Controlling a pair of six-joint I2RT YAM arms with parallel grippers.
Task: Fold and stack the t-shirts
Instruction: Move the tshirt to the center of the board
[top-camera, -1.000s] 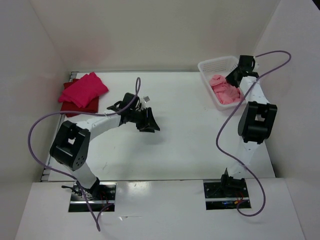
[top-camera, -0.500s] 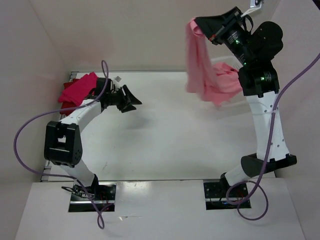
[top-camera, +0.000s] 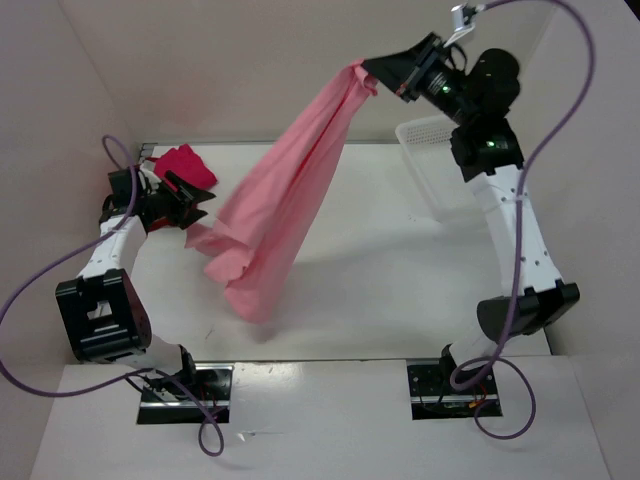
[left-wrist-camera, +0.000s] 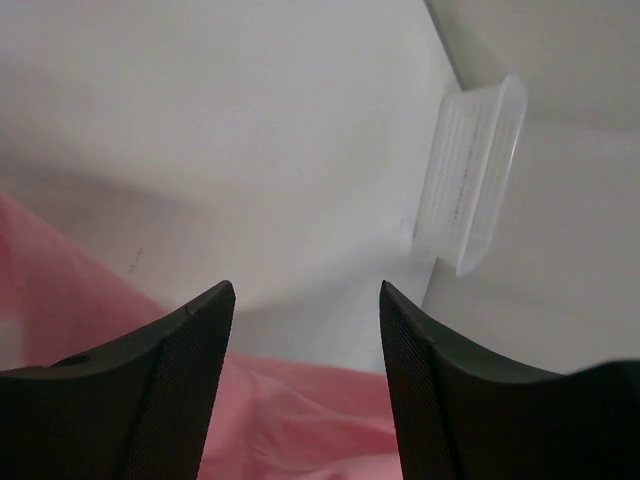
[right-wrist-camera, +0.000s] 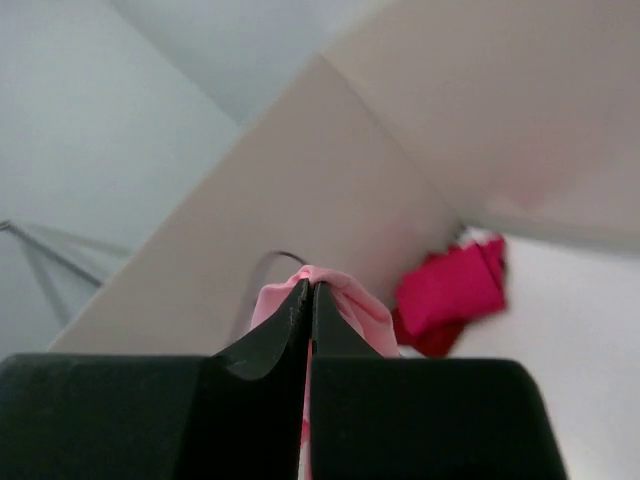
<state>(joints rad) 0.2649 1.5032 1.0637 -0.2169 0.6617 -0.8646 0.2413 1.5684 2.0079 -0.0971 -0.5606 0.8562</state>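
High above the table, my right gripper (top-camera: 383, 76) is shut on the top edge of the pale pink t-shirt (top-camera: 285, 190). The shirt hangs from it in a long slant, down and left over the table's middle. In the right wrist view the cloth (right-wrist-camera: 352, 300) bulges out round the closed fingertips of the gripper (right-wrist-camera: 308, 286). My left gripper (top-camera: 198, 208) stands open at the table's left side, beside the shirt's lower left edge. Pink cloth (left-wrist-camera: 300, 410) lies below its gap (left-wrist-camera: 305, 292), with nothing between the fingers. The magenta-pink t-shirt (top-camera: 186, 162) lies folded on the dark red one (right-wrist-camera: 432, 340), back left.
The white lattice basket (top-camera: 428, 134) stands at the back right, partly behind the right arm, and also shows in the left wrist view (left-wrist-camera: 470, 180). White walls close in the table on three sides. Purple cables loop from both arms.
The right arm has swung the pale pink t-shirt further left and up, so it now hangs stretched over the table's middle. The left arm drew back to the left and its jaws widened.
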